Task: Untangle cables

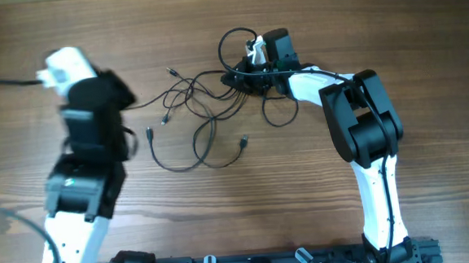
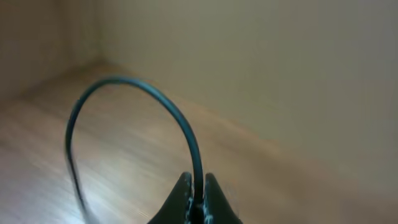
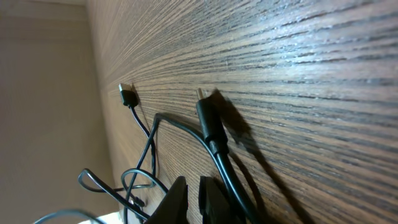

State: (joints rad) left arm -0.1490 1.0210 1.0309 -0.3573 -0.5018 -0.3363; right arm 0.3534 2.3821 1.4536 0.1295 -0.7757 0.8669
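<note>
Bunch of thin black wires (image 1: 196, 101) with small plug tips, looped loosely mid brown wood-grain table (image 1: 304, 201). Left gripper (image 2: 196, 186) raised, clamped on one arching wire (image 2: 155, 99). Right gripper (image 3: 193, 193) at bunch's right edge, jaws nearly together; pinch unclear.

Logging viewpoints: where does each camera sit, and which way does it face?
Overhead: above the table, facing down on the cables; left arm, right arm show.
Left wrist: faces past left pincer, shut on a cable loop.
Right wrist: skims the tabletop toward cable plugs; right pincer shows.
Shared: overhead, right wrist see the cables.
</note>
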